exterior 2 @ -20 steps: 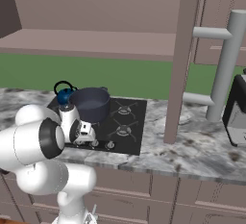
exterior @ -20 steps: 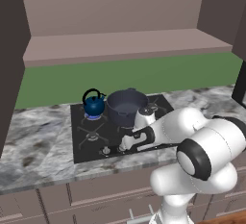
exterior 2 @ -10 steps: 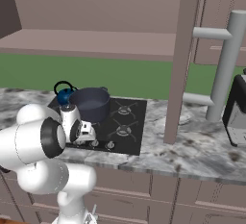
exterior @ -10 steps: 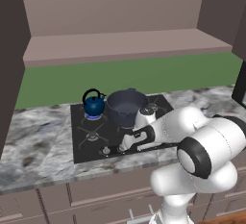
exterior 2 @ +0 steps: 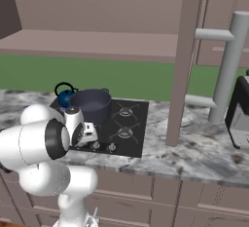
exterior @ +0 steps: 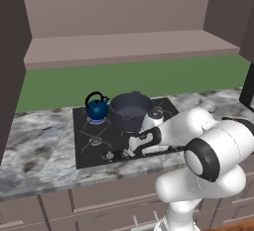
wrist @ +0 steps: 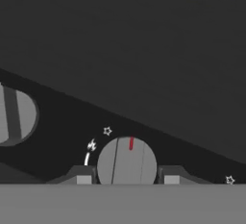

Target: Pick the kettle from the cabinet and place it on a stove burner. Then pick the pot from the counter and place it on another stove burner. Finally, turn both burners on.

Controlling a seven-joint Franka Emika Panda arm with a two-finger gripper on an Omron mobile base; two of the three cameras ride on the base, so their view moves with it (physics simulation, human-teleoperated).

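The hand shifts a little to the right over the last second: it stays low in frame, fingers (wrist: 82, 177) open around a knob (wrist: 127, 163). Kettle (exterior: 96, 108) and pot (exterior: 130, 111) sit touching on the cooktop (exterior: 92, 150), centre frame, so igniting remains. The desk (exterior: 34, 145) edge lies just beneath; little room.

signs: star and spark marks, white arc | on: cooktop (wrist: 144, 74) by knob (wrist: 127, 163); knob: red line

My matt silver knob (wrist: 126, 163) sits on smooth black cooktop (exterior: 89, 143); kettle (exterior: 96, 109) glossy blue, pot (exterior: 130, 112) dull grey, counter (exterior: 34, 145) veined marble.
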